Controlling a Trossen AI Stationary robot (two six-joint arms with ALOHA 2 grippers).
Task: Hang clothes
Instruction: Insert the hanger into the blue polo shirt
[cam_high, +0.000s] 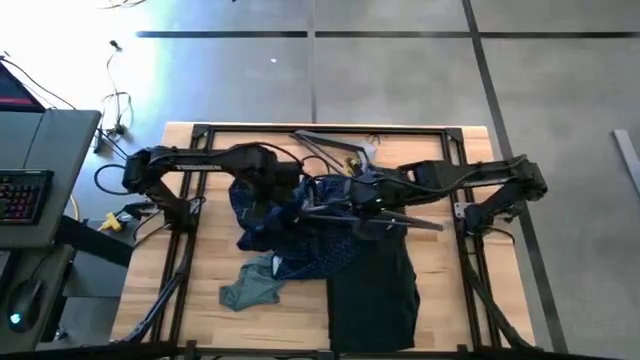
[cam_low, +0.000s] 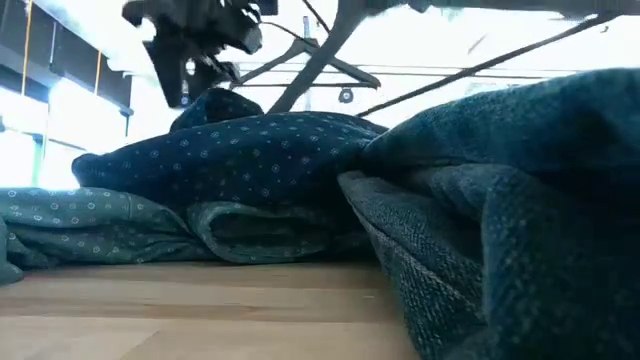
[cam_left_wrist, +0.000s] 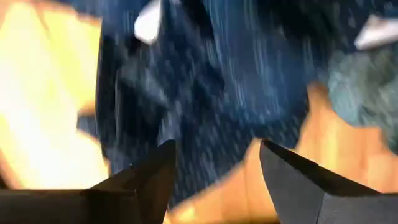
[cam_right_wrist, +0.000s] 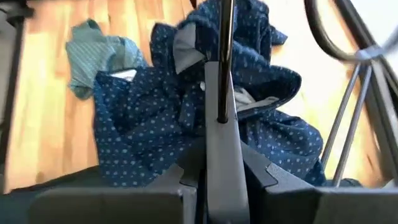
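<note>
The navy dotted shirt (cam_high: 285, 230) lies crumpled in the middle of the table, also seen in the right wrist view (cam_right_wrist: 155, 124). The teal shirt (cam_high: 250, 287) lies bunched near the front left. The black trousers (cam_high: 375, 285) lie spread at the front right, reaching the near edge. My left gripper (cam_left_wrist: 214, 168) hovers open over the navy shirt, with nothing between its fingers. My right gripper (cam_right_wrist: 221, 121) is above the shirt's right part, shut on a thin dark grey hanger (cam_high: 385, 215). My right gripper pinches one thin bar of the hanger (cam_right_wrist: 222, 93) between its two fingers. The bar runs on forward from the fingertips, along the fingers. The hanger is lifted clear above the navy shirt. Which part of the hanger's triangle this bar is, I cannot tell.
A dark metal frame (cam_high: 200, 135) runs round the table's edges. Another hanger (cam_high: 325, 148) and cables lie at the back middle. Bare wood shows at the front left (cam_high: 190, 310). A desk with a keyboard (cam_high: 20, 195) stands left of the table.
</note>
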